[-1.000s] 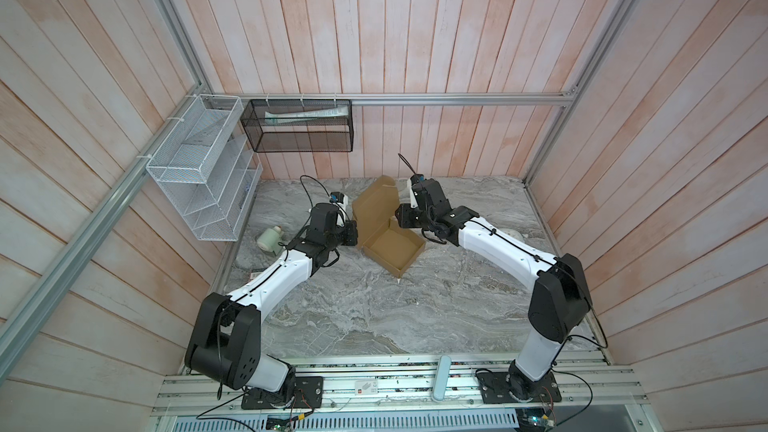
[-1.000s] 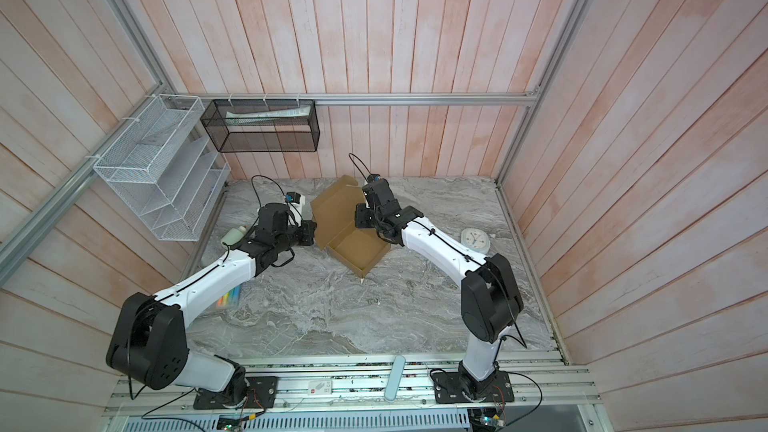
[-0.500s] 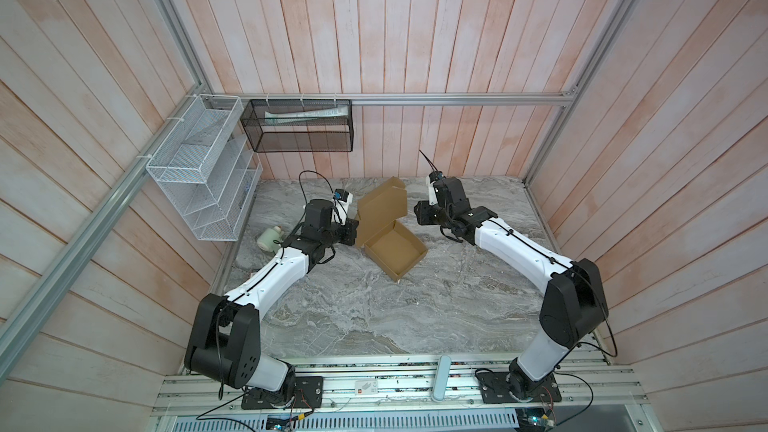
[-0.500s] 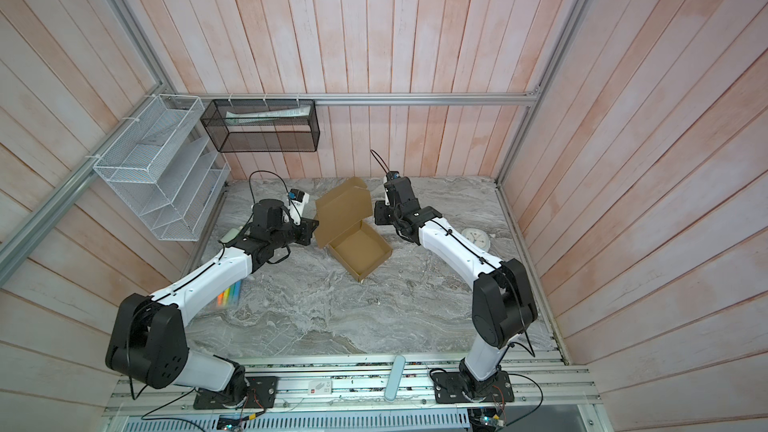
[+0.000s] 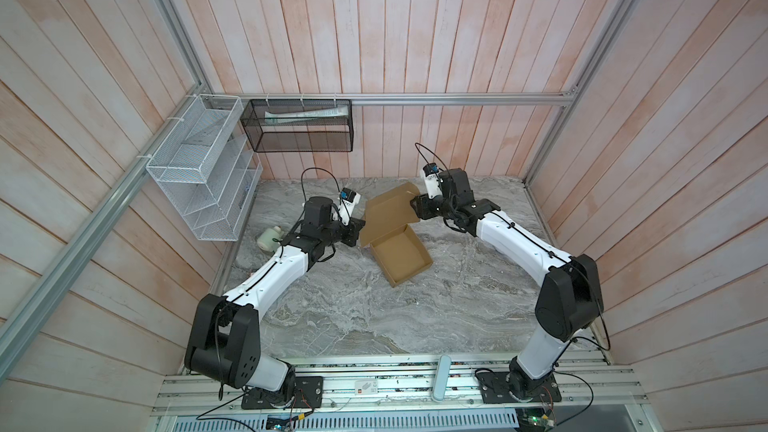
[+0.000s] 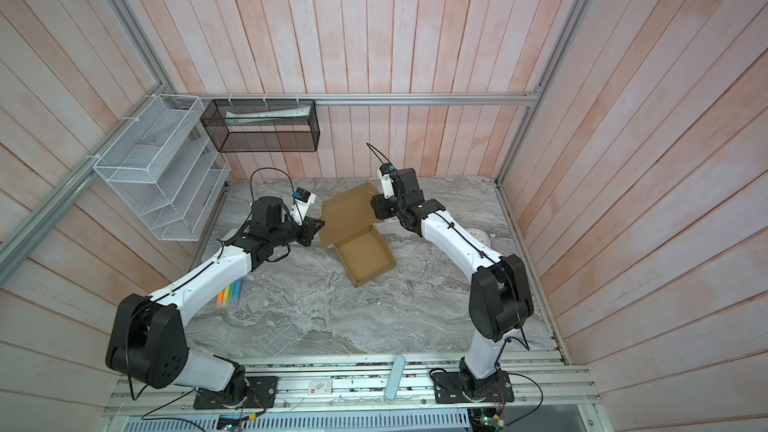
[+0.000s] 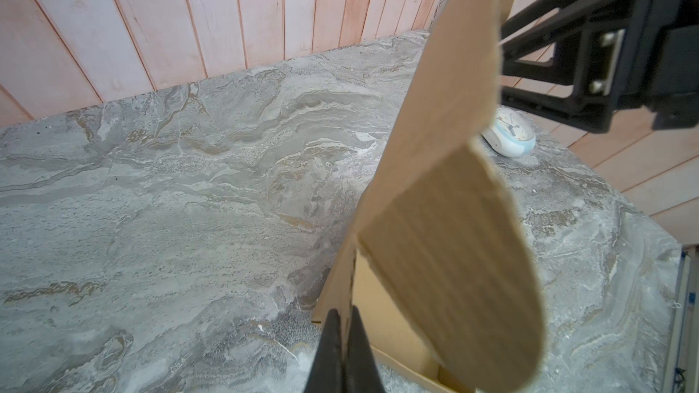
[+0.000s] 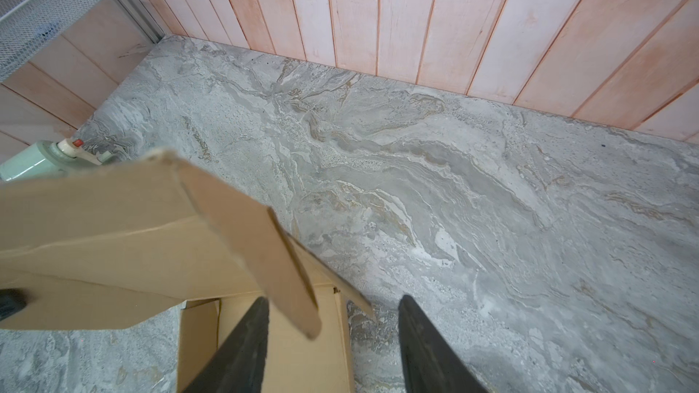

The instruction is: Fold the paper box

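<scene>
The paper box (image 5: 401, 257) sits on the table (image 5: 374, 326), toward the back and near the middle. Its lid (image 5: 388, 211) stands up from the tray's far edge. The left gripper (image 5: 360, 228) is at the lid's left edge and the right gripper (image 5: 414, 204) at its right edge, where a side flap (image 8: 264, 251) reaches between the fingers (image 8: 242, 342). A bottle (image 5: 269, 238) lies at the table's left edge, below a wire rack (image 5: 199, 168) on the left wall. A basket (image 5: 297, 126) hangs on the back wall. A clock (image 6: 478, 236) lies right of the box, just beyond the right forearm. Markers (image 6: 230, 297) lie beside the left forearm.
</scene>
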